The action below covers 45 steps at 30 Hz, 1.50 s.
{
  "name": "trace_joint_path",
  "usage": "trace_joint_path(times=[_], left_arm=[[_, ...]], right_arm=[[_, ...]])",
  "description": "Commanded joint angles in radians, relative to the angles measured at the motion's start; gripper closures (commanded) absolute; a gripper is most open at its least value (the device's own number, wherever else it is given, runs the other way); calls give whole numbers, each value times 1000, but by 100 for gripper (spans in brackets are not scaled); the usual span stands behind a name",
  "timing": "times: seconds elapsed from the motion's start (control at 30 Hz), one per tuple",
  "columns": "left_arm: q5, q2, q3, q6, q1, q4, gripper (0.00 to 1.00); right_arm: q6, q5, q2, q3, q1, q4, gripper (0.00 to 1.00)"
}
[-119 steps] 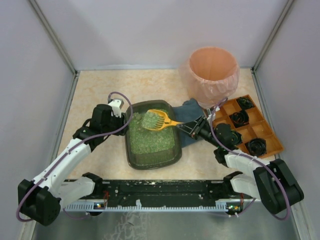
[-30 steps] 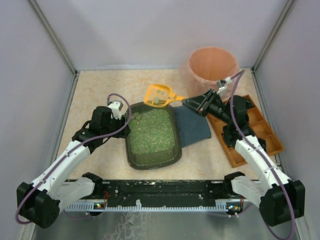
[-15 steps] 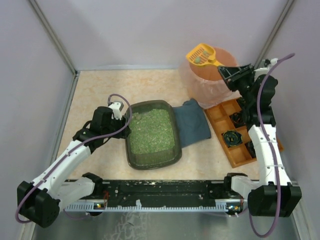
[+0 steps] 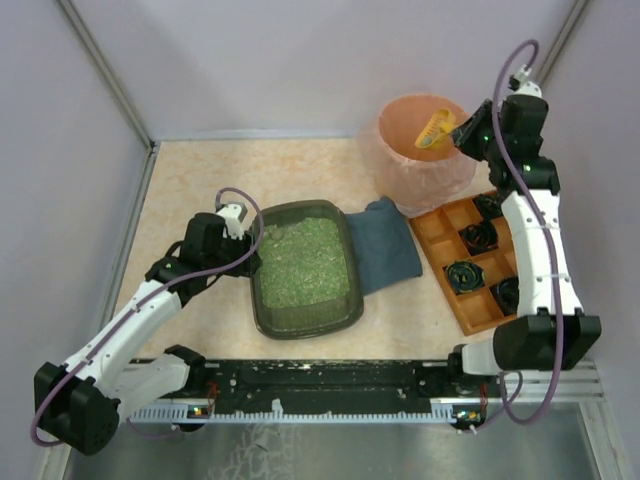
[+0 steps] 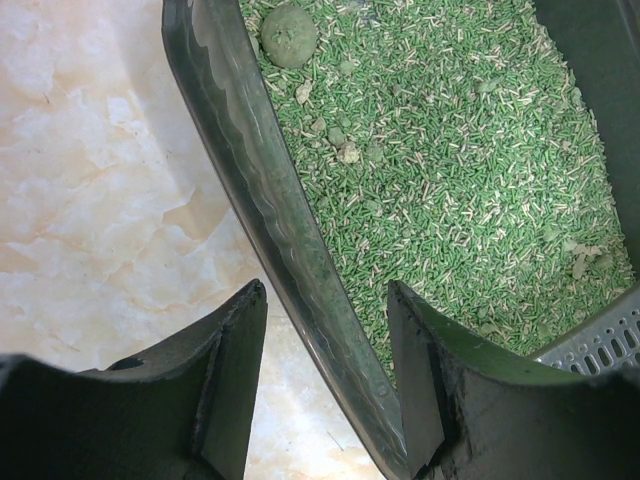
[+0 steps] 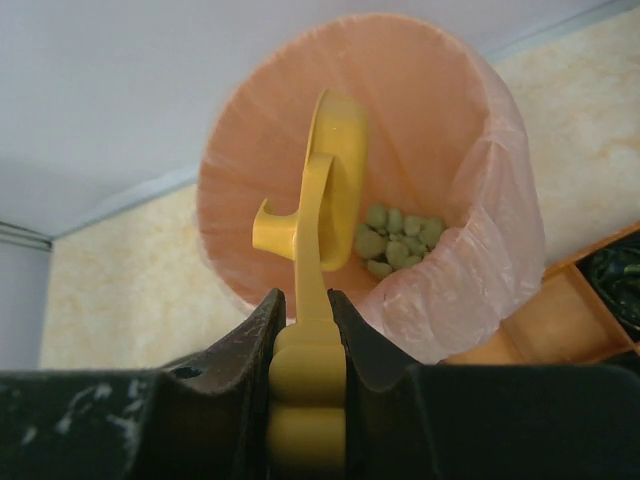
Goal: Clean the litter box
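The litter box (image 4: 304, 330) is a dark tray of green litter in the middle of the table. My left gripper (image 4: 249, 260) is part open astride its left rim (image 5: 250, 170): the inner finger (image 5: 420, 380) presses the wall and the outer fingertip sits close by the lip. One green clump (image 5: 290, 35) lies in the litter. My right gripper (image 4: 466, 136) is shut on the handle of a yellow scoop (image 4: 436, 128), held over the pink-lined bin (image 4: 405, 175). The scoop (image 6: 335, 170) is turned on its side, and several green clumps (image 6: 400, 240) lie in the bin (image 6: 260, 130).
A blue cloth (image 4: 385, 255) lies against the box's right side. An orange compartmented tray (image 4: 437, 236) with black round parts stands at the right, below the raised right arm. Grey walls close in the table on three sides.
My right arm carried the scoop from the box's far edge up over the bin, then rolled it onto its side. The left arm and the litter box have not moved.
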Motion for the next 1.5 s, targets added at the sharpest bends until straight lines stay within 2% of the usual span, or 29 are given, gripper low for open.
trace_joint_path(times=[0.0, 0.2, 0.37, 0.53, 0.7, 0.83, 0.93, 1.1, 1.27, 1.37, 1.47], left_arm=[[-5, -6, 1, 8, -5, 0, 42], [-7, -3, 2, 9, -5, 0, 42], [-11, -3, -1, 8, -6, 1, 42], [-9, 3, 1, 10, -5, -1, 42], [-9, 3, 0, 8, -5, 0, 42], [-12, 8, 2, 8, -5, 0, 42], [-14, 10, 3, 9, -5, -1, 42], [-14, 1, 1, 8, -5, 2, 42], [-13, -1, 2, 7, -5, 6, 43], [-18, -2, 2, 5, -5, 6, 43], [-28, -7, 6, -1, -5, 7, 43]], right_arm=[[-233, 123, 77, 167, 70, -189, 100], [-444, 393, 178, 345, 237, -296, 100], [-585, 624, 232, 404, 343, -309, 100], [-578, 630, 195, 401, 359, -257, 100], [-543, 524, 83, 373, 373, -176, 100], [-460, 339, -86, 225, 375, -8, 100], [-335, 222, -178, 137, 374, 73, 100], [-150, -18, -210, 51, 375, 59, 100], [98, -229, -258, -192, 377, 210, 100], [215, -270, -269, -297, 392, 240, 100], [287, -244, -274, -371, 429, 241, 100]])
